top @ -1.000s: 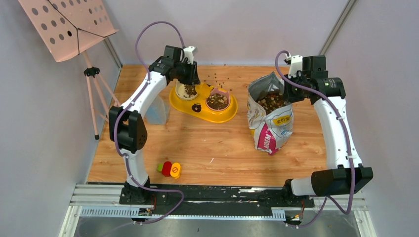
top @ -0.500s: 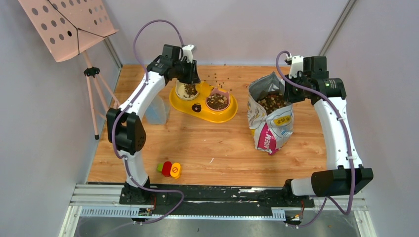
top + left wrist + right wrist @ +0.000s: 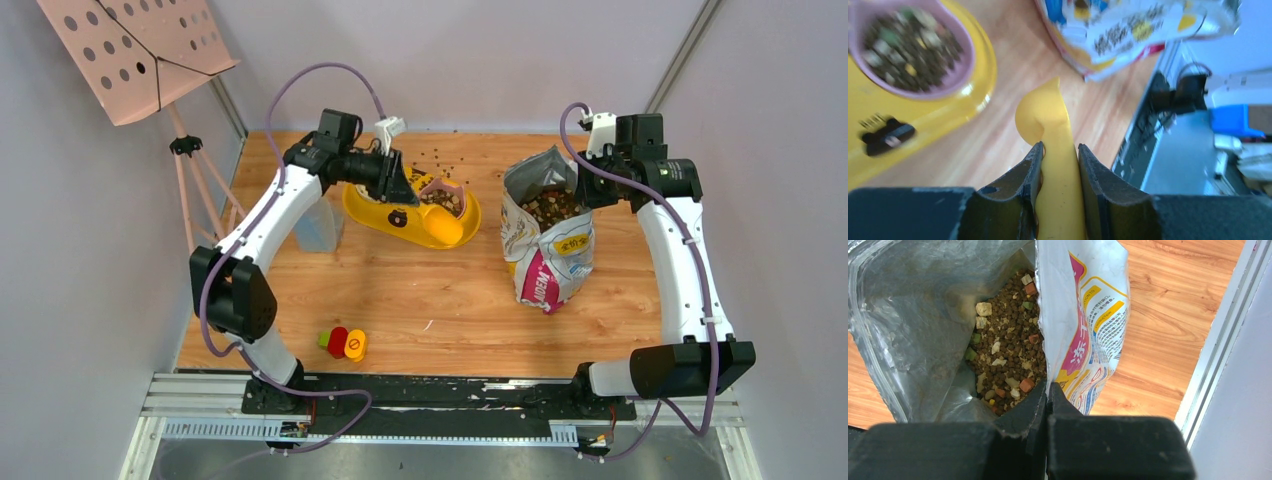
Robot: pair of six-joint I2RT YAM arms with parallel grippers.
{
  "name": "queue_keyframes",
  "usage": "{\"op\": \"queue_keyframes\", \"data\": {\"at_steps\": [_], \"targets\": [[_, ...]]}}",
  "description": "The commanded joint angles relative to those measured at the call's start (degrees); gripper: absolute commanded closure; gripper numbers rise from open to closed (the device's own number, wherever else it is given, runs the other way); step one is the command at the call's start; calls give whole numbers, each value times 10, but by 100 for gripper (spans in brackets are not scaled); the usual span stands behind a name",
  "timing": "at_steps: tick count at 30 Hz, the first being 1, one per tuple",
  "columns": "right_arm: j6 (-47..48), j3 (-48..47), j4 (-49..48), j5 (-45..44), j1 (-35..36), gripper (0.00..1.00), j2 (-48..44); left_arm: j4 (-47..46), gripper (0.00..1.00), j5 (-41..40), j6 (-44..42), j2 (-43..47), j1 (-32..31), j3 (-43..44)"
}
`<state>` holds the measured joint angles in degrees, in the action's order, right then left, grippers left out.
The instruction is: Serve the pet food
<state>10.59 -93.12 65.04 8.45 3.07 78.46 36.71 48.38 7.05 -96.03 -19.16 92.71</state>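
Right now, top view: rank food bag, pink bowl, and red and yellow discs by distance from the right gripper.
1. Food bag: right side, its rim pinched in the right gripper.
2. Pink bowl: far centre-left, in the yellow tray.
3. Red and yellow discs: near edge, left.

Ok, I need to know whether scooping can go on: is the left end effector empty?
No, the left wrist view shows the left end effector closed on the handle of the yellow scoop.
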Motion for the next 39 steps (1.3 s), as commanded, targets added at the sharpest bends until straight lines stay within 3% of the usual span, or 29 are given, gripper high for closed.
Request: {"op": "queue_keyframes", "data": {"at_steps": [1,5,10,16,22,28,39], "targets": [[-7,-14,-29,26,-2,100,-30,183,100,49,-128,-19,-1,-26],[-7,-15,-30,30,-4,100,-30,238,100,-27,-152,-42,-1,-64],[-8,-19,-30,32,-5,100,-28,208,95,-45,-125,-57,1,-96],[-9,-13,-29,30,-6,100,-34,178,76,-120,-117,-87,1,-92],[-7,4,-29,26,-12,100,-51,205,45,-225,-95,-134,14,-41],[-5,13,-27,25,-18,100,-61,242,28,-276,-103,-132,15,28],[-7,6,-19,37,-19,100,-54,278,21,-257,-98,-111,8,146]]}}
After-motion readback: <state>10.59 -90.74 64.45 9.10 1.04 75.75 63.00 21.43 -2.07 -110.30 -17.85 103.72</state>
